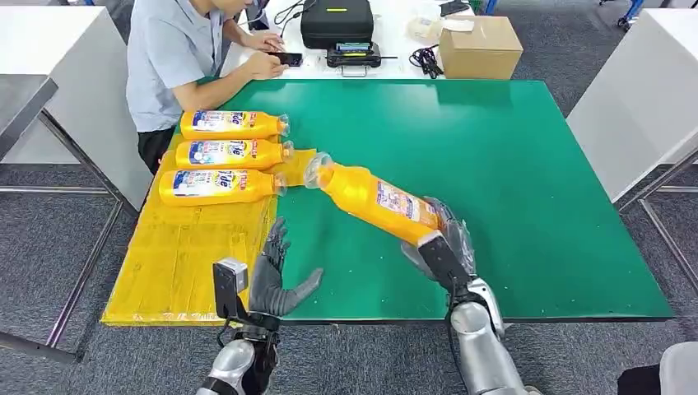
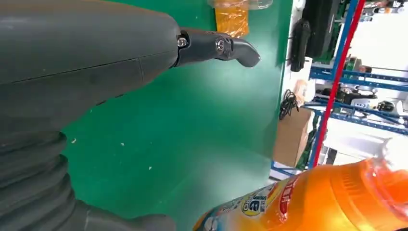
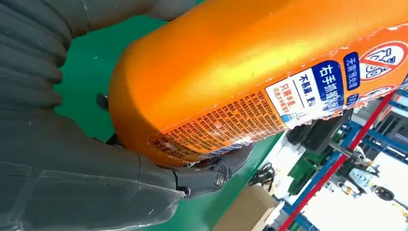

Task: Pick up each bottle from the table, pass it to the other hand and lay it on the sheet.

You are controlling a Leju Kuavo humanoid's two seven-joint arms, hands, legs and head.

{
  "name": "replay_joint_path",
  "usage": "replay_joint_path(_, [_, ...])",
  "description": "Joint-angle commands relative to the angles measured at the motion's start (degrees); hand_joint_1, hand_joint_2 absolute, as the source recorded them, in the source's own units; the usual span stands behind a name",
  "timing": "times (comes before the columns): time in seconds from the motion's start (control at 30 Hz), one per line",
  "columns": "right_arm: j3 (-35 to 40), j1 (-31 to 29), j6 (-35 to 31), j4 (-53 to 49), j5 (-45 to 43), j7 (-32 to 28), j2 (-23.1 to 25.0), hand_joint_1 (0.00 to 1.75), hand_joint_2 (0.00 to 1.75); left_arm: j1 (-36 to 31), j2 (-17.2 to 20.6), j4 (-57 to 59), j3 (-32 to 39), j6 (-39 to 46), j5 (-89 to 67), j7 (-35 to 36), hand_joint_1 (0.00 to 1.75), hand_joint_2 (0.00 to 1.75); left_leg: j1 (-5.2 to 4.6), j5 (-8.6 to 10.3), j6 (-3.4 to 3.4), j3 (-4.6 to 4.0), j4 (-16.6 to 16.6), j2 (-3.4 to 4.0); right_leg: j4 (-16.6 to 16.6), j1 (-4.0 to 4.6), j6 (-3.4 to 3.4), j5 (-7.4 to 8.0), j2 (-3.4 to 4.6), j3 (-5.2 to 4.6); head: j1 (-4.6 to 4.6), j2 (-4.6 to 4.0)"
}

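**Onlooker:** Why are you carrying that bottle slanted, with the neck so far out?

**Me:** My right hand [image 1: 444, 240] grips the orange plastic bottle with the printed label [image 1: 374, 200] around its base end. That leaves the neck and most of the body free, pointing far-left past my other hand, so there is bare bottle for that hand to take. In the right wrist view my thumb and fingers [image 3: 211, 175] wrap the bottom of it.

**Onlooker:** And your left hand?

**Me:** My left hand [image 1: 276, 276] holds nothing; its fingers are spread, palm turned toward the bottle. It hangs over the near edge of the green tabletop [image 1: 494, 164], just right of the yellow sheet [image 1: 177, 263]. The bottle is near it but not touching. I judge the handover as the step now.

**Onlooker:** Why wait there?

**Me:** It sits between the bottle and the sheet, so after the pass the way to the sheet is short.

**Onlooker:** Three are down already?

**Me:** Yes, three matching orange bottles [image 1: 222, 152] lie on their sides in a row at the sheet's far end, caps to the right. The near part of the sheet is bare, which I think suits the next one.

**Onlooker:** Any risk?

**Me:** A base-end grip leaves the long end unsupported; it could tip during the exchange.
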Motion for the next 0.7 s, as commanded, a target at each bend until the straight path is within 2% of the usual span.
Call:
replay_joint_path(0.03, [5.31, -4.00, 2.80, 6.56, -3.10, -1.30, -2.03, 1.75, 1.75, -5.13, 0.35, 6.98, -0.19, 0.96, 3.48, -3.88, 0.00, 1.75, 0.08, -0.07, -0.11, 0.16, 0.01, 0.11, -0.03, 0.09, -0.14, -0.03, 0.08, 0.15, 0.00, 0.00])
replay_joint_path(0.3, [10.89, -4.65, 8.78, 8.78, -7.37, -3.15, -3.43, 1.75, 1.75, -6.03, 1.69, 4.78, -3.15, -0.16, 4.77, -8.48, 0.00, 1.75, 0.08, -0.04, -0.12, 0.11, -0.01, 0.08, -0.04, 0.09, -0.14, -0.01, 0.05, 0.11, 0.00, 0.00])
replay_joint_path(0.4, [13.11, -5.26, 9.36, 10.55, -7.30, -3.42, -3.79, 1.75, 1.75, -5.45, 2.05, 2.07, -4.37, -3.80, 6.72, -8.78, 0.00, 1.75, 0.11, -0.09, -0.14, 0.16, 0.00, 0.13, -0.06, 0.12, -0.16, -0.03, 0.10, 0.17, 0.00, 0.00])
replay_joint_path(0.47, [14.43, -5.77, 11.67, 11.63, -8.57, -5.09, -3.79, 1.75, 1.75, -5.60, 1.81, 1.59, -4.40, -8.87, 11.63, -6.14, 0.00, 1.75, 0.10, -0.08, -0.12, 0.14, 0.01, 0.15, -0.04, 0.11, -0.14, -0.03, 0.12, 0.14, 0.00, 0.00])
replay_joint_path(0.7, [17.15, -7.04, 11.59, 13.77, -8.53, -5.57, -3.58, 1.75, 1.75, -6.78, 2.32, 1.85, -7.44, -13.06, 14.19, -7.29, 0.00, 1.75, 0.10, -0.06, -0.15, 0.17, 0.00, 0.13, -0.03, 0.11, -0.18, -0.02, 0.10, 0.16, 0.00, 0.00])
